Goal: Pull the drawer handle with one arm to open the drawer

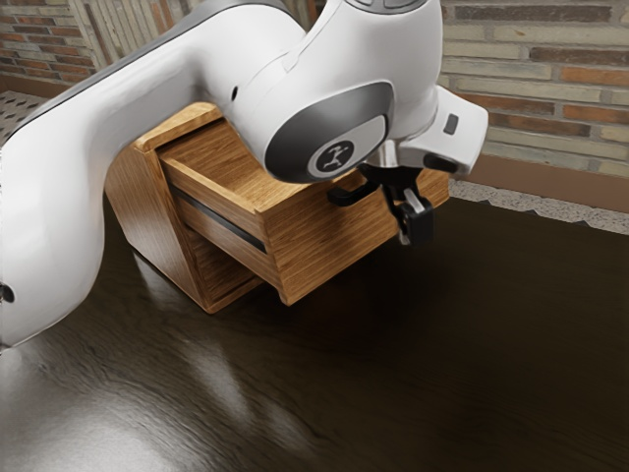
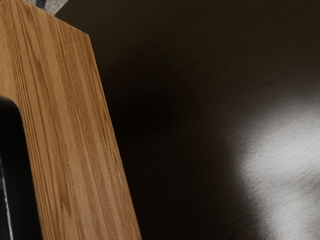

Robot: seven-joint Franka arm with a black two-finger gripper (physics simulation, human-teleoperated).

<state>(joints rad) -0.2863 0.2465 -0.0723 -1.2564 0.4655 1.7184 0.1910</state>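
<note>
A wooden cabinet (image 1: 147, 206) stands on the dark table. Its upper drawer (image 1: 314, 241) sticks well out of the cabinet toward the exterior view's right, and the inside of the drawer shows from above. A black handle (image 1: 349, 192) sits on the drawer's front. My gripper (image 1: 415, 221) hangs right at the end of that handle, just in front of the drawer's front panel. In the wrist view the wooden front panel (image 2: 65, 140) runs beside my hand, with the black handle (image 2: 12, 175) close under it.
The dark glossy table (image 1: 442, 374) stretches out in front of the drawer and toward the exterior view's right. A brick wall (image 1: 550, 69) stands behind the table. My own white arm (image 1: 118, 167) covers the cabinet's top and back.
</note>
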